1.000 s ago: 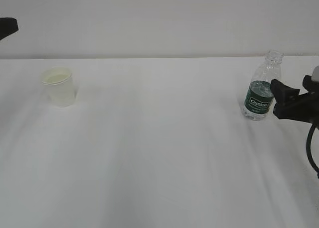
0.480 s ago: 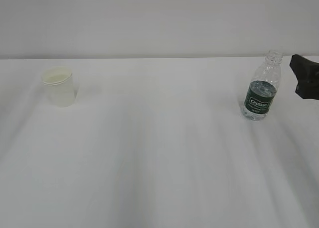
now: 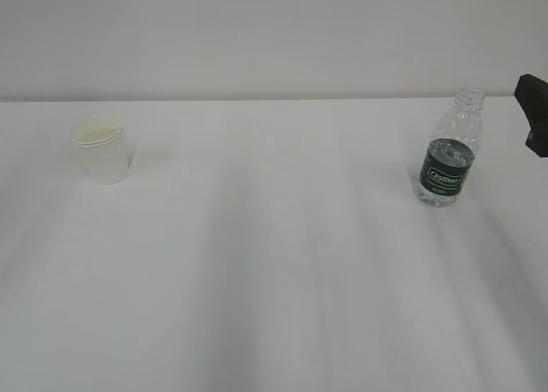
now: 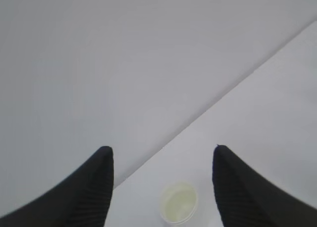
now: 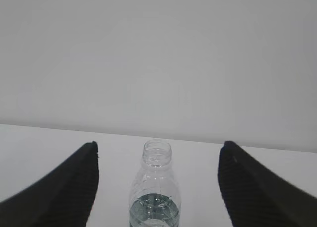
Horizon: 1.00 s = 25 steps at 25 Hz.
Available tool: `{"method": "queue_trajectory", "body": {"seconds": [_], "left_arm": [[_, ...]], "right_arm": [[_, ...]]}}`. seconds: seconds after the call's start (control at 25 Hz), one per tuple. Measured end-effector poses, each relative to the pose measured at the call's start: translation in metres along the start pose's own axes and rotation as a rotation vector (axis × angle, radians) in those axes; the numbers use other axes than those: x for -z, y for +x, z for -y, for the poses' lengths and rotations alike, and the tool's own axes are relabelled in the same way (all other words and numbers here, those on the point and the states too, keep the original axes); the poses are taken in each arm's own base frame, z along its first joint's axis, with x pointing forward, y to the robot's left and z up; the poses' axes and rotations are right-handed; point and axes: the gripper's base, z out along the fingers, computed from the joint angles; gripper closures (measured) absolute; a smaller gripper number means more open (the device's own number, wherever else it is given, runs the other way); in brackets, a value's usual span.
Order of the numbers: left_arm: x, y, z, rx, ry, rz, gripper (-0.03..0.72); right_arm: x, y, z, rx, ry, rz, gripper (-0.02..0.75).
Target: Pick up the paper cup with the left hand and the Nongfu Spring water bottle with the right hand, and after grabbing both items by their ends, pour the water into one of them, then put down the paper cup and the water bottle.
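You have one paper cup [image 3: 101, 149] and one water bottle [image 3: 449, 151] on the white worktop [image 3: 274, 272], and both stand upright and well apart, the cup far to the left and the bottle far to the right. That spacing looks deliberate: each thing sits on the side of the arm meant to take it, so neither arm needs to cross the middle.

Your left pincer [image 4: 161, 187] is open, its two dark fingers [image 4: 94, 187] spread wide with nothing between them but air. In its wrist view the cup [image 4: 178, 203] shows small and low between the fingers, seen from above, so the pincer is held higher than the cup, back from it and clear of it. It is out of the outside view altogether.

Your right pincer [image 5: 157, 187] is open too and holds nothing. The bottle [image 5: 155, 187] stands centred between its fingers in the wrist view, neck open and capless, with a little clear water [image 5: 154, 207] visible low in it behind the green label. The fingers frame the bottle without touching it. In the outside view only a dark corner of that arm [image 3: 534, 114] shows at the right edge, near the bottle but apart from it.

Judging by this, both things rest on the worktop with nothing gripping them.
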Motion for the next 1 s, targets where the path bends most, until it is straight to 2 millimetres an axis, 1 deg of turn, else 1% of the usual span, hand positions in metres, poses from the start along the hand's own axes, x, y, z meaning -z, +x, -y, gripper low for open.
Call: {"method": "queue_trajectory", "body": {"seconds": [0.08,0.16,0.32,0.4,0.52,0.76,1.0], "left_arm": [[0.007,-0.005,0.004,-0.037,0.000,-0.003,0.237],[0.012,-0.010,0.006,-0.011,-0.005,0.015,0.237],[0.014,-0.016,0.006,0.130,-0.013,0.063,0.237],[0.014,-0.018,0.006,0.209,-0.017,0.093,0.237],[0.015,-0.021,0.005,0.289,-0.019,0.124,0.237],[0.016,-0.021,0.002,0.385,-0.028,0.133,0.237],[0.023,-0.027,0.005,0.392,-0.041,0.155,0.237]], "right_arm": [[0.000,0.000,0.000,-0.009,-0.002,0.000,0.174],[0.000,0.000,-0.001,-0.013,-0.007,-0.002,0.174],[0.000,0.000,-0.001,-0.017,-0.012,-0.001,0.174],[0.003,-0.004,-0.001,-0.015,-0.010,0.012,0.174],[0.010,-0.010,0.000,-0.012,-0.005,0.021,0.174],[0.025,-0.025,0.001,-0.003,0.005,0.043,0.176],[0.039,-0.033,0.002,0.009,0.015,0.024,0.181]]}}
